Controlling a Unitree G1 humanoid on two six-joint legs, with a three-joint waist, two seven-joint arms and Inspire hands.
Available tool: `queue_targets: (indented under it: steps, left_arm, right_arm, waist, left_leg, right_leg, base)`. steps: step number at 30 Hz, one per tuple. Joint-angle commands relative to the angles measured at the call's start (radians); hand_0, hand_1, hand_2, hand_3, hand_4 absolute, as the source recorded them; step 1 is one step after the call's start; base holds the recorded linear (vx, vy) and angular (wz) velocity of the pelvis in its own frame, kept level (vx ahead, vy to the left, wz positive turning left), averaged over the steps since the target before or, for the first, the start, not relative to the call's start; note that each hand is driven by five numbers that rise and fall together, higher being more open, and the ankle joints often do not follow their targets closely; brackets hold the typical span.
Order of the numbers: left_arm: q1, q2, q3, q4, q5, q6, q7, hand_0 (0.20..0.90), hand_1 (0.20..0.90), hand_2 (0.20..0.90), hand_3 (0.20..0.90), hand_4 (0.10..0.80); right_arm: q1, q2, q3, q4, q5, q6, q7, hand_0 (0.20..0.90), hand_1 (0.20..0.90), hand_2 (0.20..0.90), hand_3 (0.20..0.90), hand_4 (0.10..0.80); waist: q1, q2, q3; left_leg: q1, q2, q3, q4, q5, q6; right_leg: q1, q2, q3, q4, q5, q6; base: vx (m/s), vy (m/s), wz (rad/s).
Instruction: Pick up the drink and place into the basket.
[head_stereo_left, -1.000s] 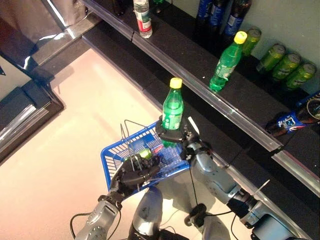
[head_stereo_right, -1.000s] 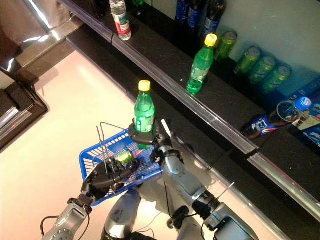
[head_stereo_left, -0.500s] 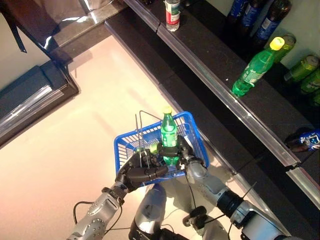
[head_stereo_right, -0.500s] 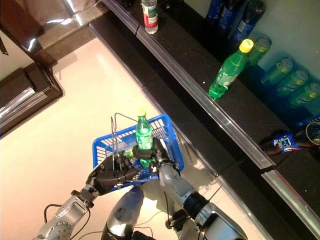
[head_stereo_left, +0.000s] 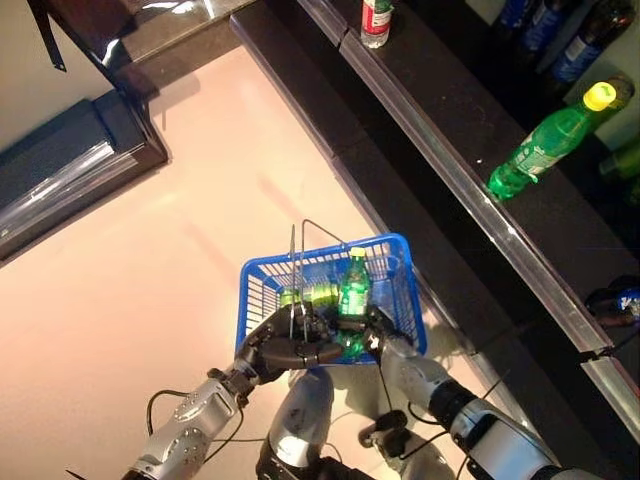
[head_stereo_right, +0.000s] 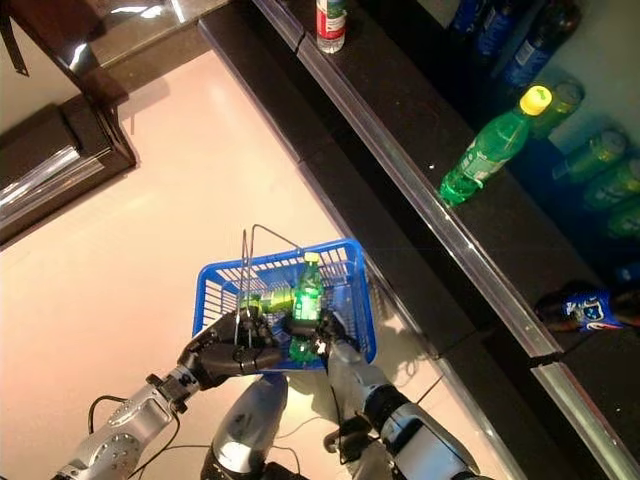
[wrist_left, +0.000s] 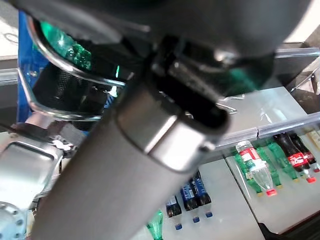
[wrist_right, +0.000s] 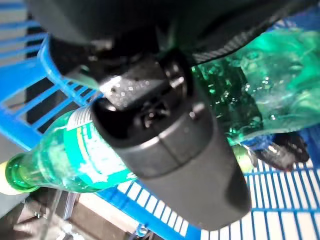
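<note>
Holding entry, landmark: blue wire basket (head_stereo_left: 263, 290).

Right hand (head_stereo_left: 372, 330): at the basket's near right corner, fingers curled round the lower body of the green drink bottle (head_stereo_left: 353, 290). Bottle is tilted well over inside the basket, yellow cap (head_stereo_left: 357, 253) near rim height, base low among the wires. The right wrist view shows the dark fingers (wrist_right: 165, 125) wrapped across the green plastic, with blue mesh behind.

Left hand (head_stereo_left: 283, 350): at the basket's near edge, fingers closed round the metal wire handles (head_stereo_left: 298, 270), which rise upright from the basket's middle.

Other contents: a green can (head_stereo_left: 308, 296) lying on its side inside the basket, just left of the bottle.

Beyond the basket's far right side: dark shelf (head_stereo_left: 450, 165) with a metal front rail, bearing a second green bottle (head_stereo_left: 545, 145) with yellow cap, standing upright, and a clear bottle with red label (head_stereo_left: 376, 20) farther along. Pale floor (head_stereo_left: 140, 270) lies under and left of the basket.
</note>
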Motion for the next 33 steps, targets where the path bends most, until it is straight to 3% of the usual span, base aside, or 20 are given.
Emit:
queue_targets:
  steps: [1,11,14,22,25,26,27,28,33]
  left_arm:
    - [-0.152,-0.068,0.095,-0.427,-0.079,-0.162,-0.181,0.3,0.3,0.3,0.2,0.1]
    - [-0.187,-0.075,0.078,-0.433,-0.078,-0.153,-0.166,0.3,0.3,0.3,0.2,0.1]
    - [-0.21,-0.066,0.069,-0.433,-0.081,-0.147,-0.153,0.3,0.3,0.3,0.2,0.1]
    - [-0.235,-0.044,0.079,-0.427,-0.092,-0.109,-0.134,0.3,0.3,0.3,0.2,0.1]
    - [-0.237,-0.038,0.09,-0.425,-0.099,-0.097,-0.141,0.3,0.3,0.3,0.2,0.1]
    - [-0.234,-0.034,0.095,-0.429,-0.103,-0.093,-0.144,0.3,0.3,0.3,0.2,0.1]
    - [-0.231,-0.03,0.098,-0.431,-0.105,-0.092,-0.148,0.3,0.3,0.3,0.2,0.1]
    - [-0.231,-0.026,0.1,-0.43,-0.107,-0.093,-0.151,0.3,0.3,0.3,0.2,0.1]
    - [-0.232,-0.02,0.108,-0.436,-0.11,-0.084,-0.147,0.3,0.3,0.3,0.2,0.1]
  right_arm:
    - [-0.019,0.154,0.036,-0.002,0.159,0.048,0.089,0.3,0.3,0.3,0.2,0.1]
    - [-0.053,0.199,-0.055,0.117,0.401,0.117,0.102,0.3,0.3,0.3,0.2,0.1]
    - [-0.123,0.208,-0.115,0.174,0.518,0.186,0.069,0.3,0.3,0.3,0.2,0.1]
    - [-0.224,0.153,-0.182,0.257,0.568,0.349,0.087,0.3,0.3,0.3,0.2,0.1]
    - [-0.236,0.13,-0.199,0.275,0.573,0.362,0.095,0.302,0.302,0.302,0.203,0.103]
    - [-0.238,0.123,-0.204,0.279,0.568,0.363,0.106,0.641,0.641,0.641,0.598,0.498]
    - [-0.242,0.117,-0.208,0.287,0.567,0.366,0.113,0.834,0.834,0.834,0.823,0.723]
    - [-0.242,0.112,-0.213,0.295,0.555,0.361,0.121,0.9,0.9,0.9,0.9,0.8]
    - [-0.248,0.103,-0.225,0.316,0.528,0.347,0.144,0.9,0.9,0.9,0.9,0.8]
  waist:
    - [-0.009,-0.023,-0.057]
    - [-0.01,-0.015,-0.039]
    - [-0.005,-0.01,-0.031]
    - [0.013,-0.007,-0.03]
    - [0.018,-0.01,-0.03]
    - [0.02,-0.011,-0.029]
    - [0.023,-0.013,-0.028]
    - [0.024,-0.014,-0.027]
    - [0.025,-0.018,-0.025]
  left_leg:
    - [-0.032,-0.073,0.016,0.018,-0.023,0.058]
    - [-0.037,-0.073,0.016,0.009,-0.023,0.069]
    - [-0.037,-0.076,0.011,0.005,-0.022,0.073]
    - [-0.038,-0.081,-0.001,0.008,-0.022,0.079]
    - [-0.039,-0.082,-0.004,0.006,-0.022,0.081]
    - [-0.04,-0.082,-0.004,0.006,-0.023,0.082]
    - [-0.04,-0.082,-0.005,0.006,-0.024,0.083]
    - [-0.041,-0.082,-0.005,0.005,-0.025,0.084]
    - [-0.038,-0.078,-0.003,0.002,-0.028,0.086]
  right_leg:
    - [0.058,0.09,0.008,-0.186,0.151,-0.047]
    - [0.041,0.089,0.013,-0.186,0.168,-0.04]
    - [0.037,0.086,0.008,-0.182,0.173,-0.036]
    - [0.029,0.072,-0.007,-0.157,0.174,-0.029]
    - [0.027,0.068,-0.012,-0.154,0.173,-0.026]
    - [0.025,0.067,-0.014,-0.152,0.173,-0.024]
    - [0.024,0.066,-0.016,-0.151,0.174,-0.022]
    - [0.023,0.065,-0.017,-0.15,0.175,-0.021]
    - [0.021,0.063,-0.02,-0.148,0.178,-0.016]
  base:
    - [0.0,0.0,0.0]
    - [0.0,0.0,-0.01]
    - [0.033,-0.013,0.02]
    - [0.05,0.007,0.04]
    - [0.04,-0.005,0.14]
    - [0.028,-0.012,0.1]
    - [0.023,-0.013,0.06]
    - [0.0,0.0,0.0]
    - [0.0,0.0,0.0]
